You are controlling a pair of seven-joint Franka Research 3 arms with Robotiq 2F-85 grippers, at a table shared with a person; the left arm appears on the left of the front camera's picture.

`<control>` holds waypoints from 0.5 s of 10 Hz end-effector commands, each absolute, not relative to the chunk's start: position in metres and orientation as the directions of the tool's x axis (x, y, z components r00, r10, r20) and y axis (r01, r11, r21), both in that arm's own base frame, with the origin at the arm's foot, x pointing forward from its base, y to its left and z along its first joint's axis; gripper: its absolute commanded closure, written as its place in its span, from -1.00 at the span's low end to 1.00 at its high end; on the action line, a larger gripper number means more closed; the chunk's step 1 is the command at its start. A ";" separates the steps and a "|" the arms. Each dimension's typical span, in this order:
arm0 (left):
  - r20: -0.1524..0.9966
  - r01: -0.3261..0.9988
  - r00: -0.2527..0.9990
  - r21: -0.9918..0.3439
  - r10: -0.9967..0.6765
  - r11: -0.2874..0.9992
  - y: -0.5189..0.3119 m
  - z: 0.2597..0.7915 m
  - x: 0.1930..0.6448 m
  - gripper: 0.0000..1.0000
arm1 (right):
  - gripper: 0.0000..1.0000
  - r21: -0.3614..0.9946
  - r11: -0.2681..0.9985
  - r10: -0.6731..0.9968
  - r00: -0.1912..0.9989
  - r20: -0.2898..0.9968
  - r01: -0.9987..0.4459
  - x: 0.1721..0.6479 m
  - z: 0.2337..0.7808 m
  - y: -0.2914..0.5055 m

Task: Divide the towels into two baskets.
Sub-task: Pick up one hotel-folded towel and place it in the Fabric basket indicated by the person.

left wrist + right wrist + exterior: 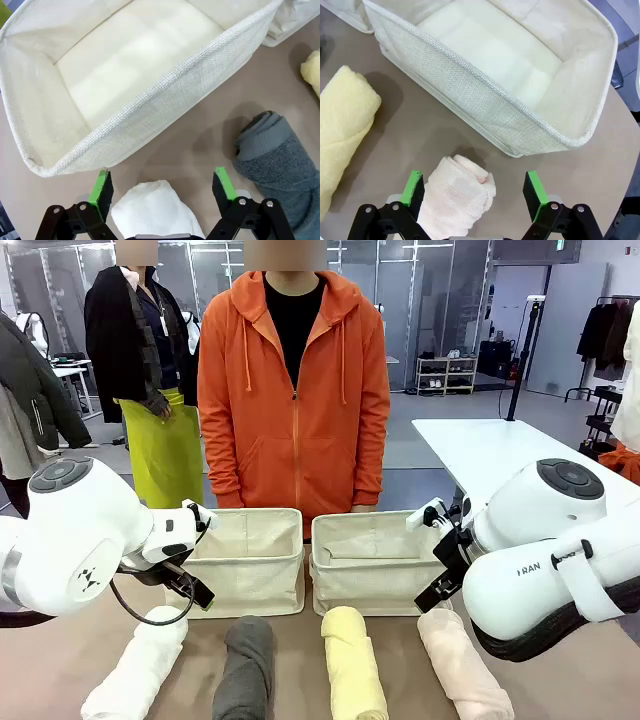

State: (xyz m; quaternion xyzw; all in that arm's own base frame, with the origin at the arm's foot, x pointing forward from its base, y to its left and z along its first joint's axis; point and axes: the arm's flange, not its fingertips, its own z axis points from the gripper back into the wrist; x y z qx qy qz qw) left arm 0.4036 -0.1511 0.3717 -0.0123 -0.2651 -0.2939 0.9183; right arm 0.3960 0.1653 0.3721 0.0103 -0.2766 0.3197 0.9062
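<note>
White towel (152, 207) under spread left jaws

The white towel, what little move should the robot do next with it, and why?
Probably lower the left end effector straight down around the white towel. Its jaws stand open with the roll's end lined up between them, not gripped yet, and the basket just beyond is empty.

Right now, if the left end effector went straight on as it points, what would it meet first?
Most likely the white towel: its end lies right ahead of the open left end effector, though depth is unclear.
</note>
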 end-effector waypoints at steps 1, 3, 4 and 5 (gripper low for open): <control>0.494 0.547 0.686 0.133 -0.533 0.827 -0.151 0.372 0.404 -1.00 | -1.00 -0.158 0.795 0.574 0.643 0.508 -0.585 0.396 0.372 0.165; 0.494 0.547 0.686 0.133 -0.533 0.827 -0.151 0.372 0.404 -1.00 | -1.00 -0.158 0.795 0.574 0.643 0.508 -0.585 0.396 0.372 0.165; 0.494 0.547 0.686 0.133 -0.533 0.827 -0.151 0.372 0.404 -1.00 | -1.00 -0.158 0.795 0.574 0.643 0.508 -0.585 0.396 0.372 0.165; 0.494 0.547 0.686 0.133 -0.533 0.827 -0.151 0.372 0.404 -1.00 | -1.00 -0.158 0.795 0.574 0.643 0.508 -0.585 0.396 0.372 0.165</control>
